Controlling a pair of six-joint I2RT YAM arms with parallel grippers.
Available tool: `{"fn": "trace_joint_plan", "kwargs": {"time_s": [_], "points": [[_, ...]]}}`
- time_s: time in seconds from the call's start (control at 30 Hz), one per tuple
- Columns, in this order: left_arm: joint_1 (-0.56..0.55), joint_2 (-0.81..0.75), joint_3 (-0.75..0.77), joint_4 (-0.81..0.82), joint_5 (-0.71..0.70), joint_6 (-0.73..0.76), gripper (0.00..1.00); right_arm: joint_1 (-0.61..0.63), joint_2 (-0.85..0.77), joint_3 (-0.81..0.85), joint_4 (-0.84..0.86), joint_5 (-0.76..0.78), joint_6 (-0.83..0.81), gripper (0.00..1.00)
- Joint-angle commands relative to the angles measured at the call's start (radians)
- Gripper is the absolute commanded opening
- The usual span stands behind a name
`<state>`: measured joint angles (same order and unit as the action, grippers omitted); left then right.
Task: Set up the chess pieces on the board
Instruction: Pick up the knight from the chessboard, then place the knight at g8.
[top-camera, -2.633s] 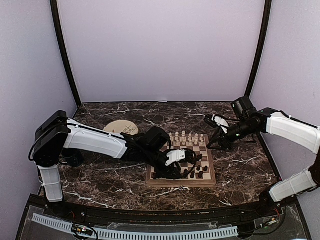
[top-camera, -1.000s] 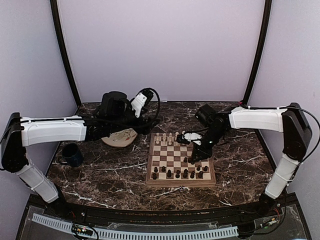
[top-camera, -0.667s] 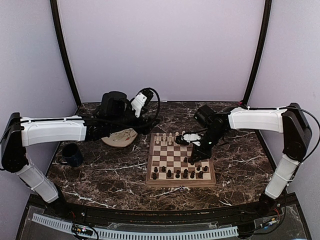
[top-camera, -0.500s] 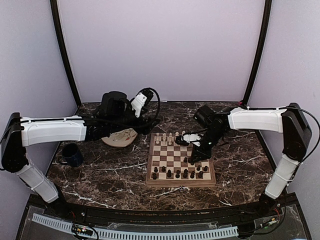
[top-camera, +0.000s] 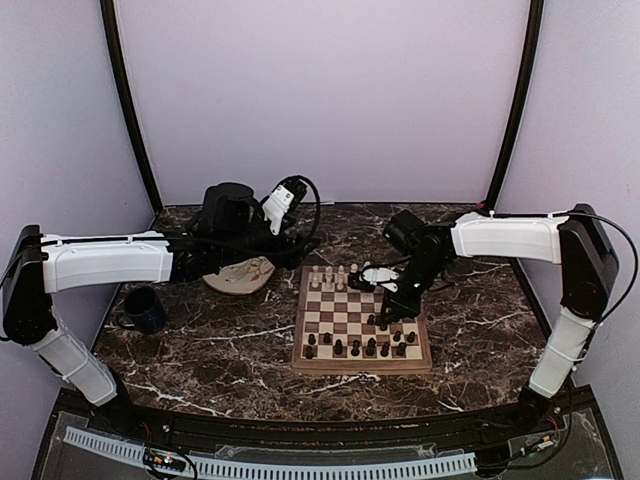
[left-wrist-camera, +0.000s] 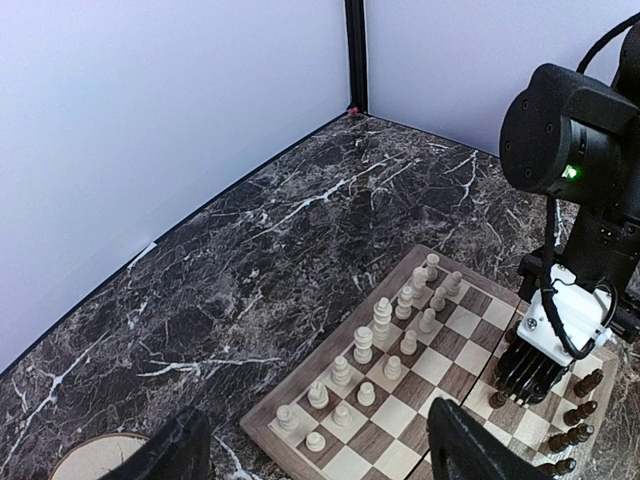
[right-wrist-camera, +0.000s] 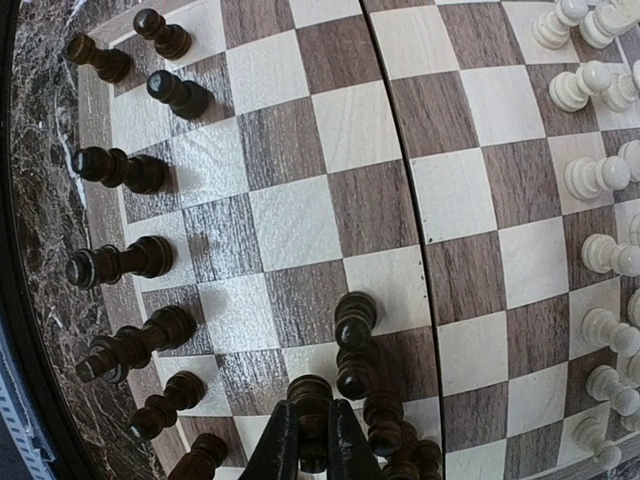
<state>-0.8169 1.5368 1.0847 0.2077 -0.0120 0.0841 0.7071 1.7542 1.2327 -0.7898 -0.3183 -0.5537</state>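
Two arms reach in. The left arm (top-camera: 105, 262) stretches across the table's (top-camera: 220, 350) back-left, a mug (top-camera: 145, 308) near it. The left gripper (left-wrist-camera: 320, 452) is raised above the plate (top-camera: 240, 275), fingers (left-wrist-camera: 175, 450) wide apart and empty. The board (top-camera: 362, 362) lies centre, with pale pieces (top-camera: 335, 275) far and dark pieces (top-camera: 355, 347) near. The right arm (top-camera: 500, 238) bends down over the board's right side. The right gripper (right-wrist-camera: 312, 440) is pinched on a dark piece (right-wrist-camera: 310, 395), with neighbours crowding close.

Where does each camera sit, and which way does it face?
Top external: high behind the arms, looking down on the board; both arms show.
Left wrist: raised left of the board, facing it and the right gripper; open fingers show.
Right wrist: low over the board, facing down; fingers pinch a dark piece.
Shared: the board.
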Motion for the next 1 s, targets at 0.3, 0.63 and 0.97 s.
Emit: {"fn": "trace_joint_plan", "kwargs": {"time_s": [0.3, 0.63, 0.97], "points": [[-0.002, -0.061, -0.002, 0.000, -0.065, -0.003, 0.77, 0.088, -0.017, 0.232, -0.134, -0.064, 0.018, 0.09], [0.107, -0.108, 0.012, -0.058, -0.295, -0.171, 0.76, 0.273, 0.155, 0.458, -0.183, -0.001, 0.005, 0.09], [0.176, -0.172, -0.015, -0.030, -0.292, -0.189, 0.76, 0.396, 0.292, 0.516, -0.193, 0.129, -0.008, 0.08]]}}
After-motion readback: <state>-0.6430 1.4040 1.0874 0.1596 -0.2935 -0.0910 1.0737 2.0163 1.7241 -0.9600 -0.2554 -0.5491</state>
